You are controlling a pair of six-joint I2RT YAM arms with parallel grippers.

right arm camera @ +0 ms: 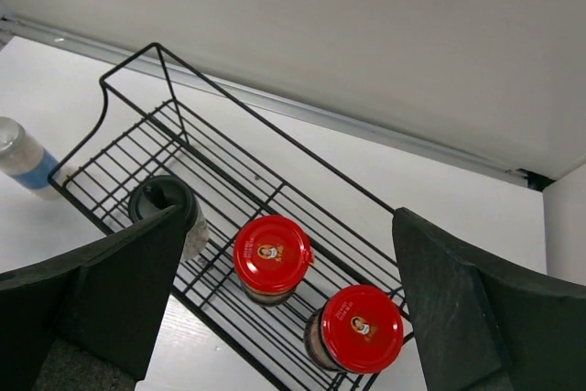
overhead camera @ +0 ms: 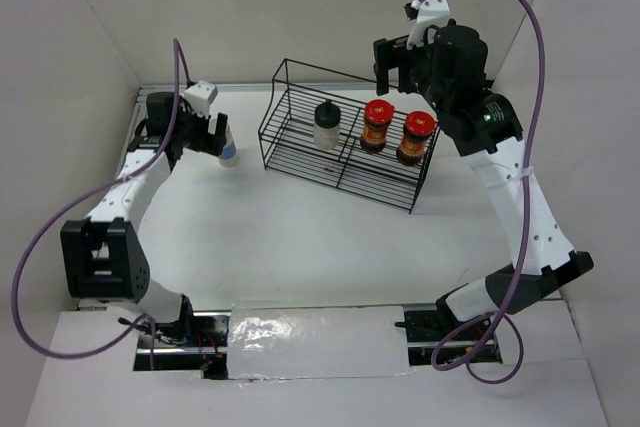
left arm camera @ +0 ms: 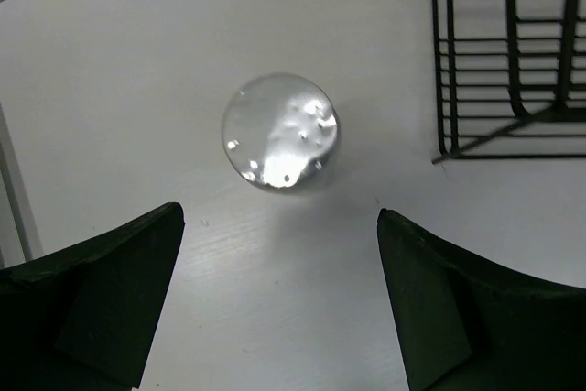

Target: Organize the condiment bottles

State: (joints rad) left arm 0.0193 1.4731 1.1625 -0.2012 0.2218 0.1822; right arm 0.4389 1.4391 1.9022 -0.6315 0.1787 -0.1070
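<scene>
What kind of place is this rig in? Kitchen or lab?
Probably a lab test cell, not a kitchen: white walls enclose a white table, two robot arms are bolted at its edge, and the wire rack of condiment jars looks like a prop.

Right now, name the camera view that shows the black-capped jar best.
Top external: the black-capped jar stands whole, cap and whitish body, in the rack. Right wrist shows little more than its cap from above. Left wrist misses it.
</scene>
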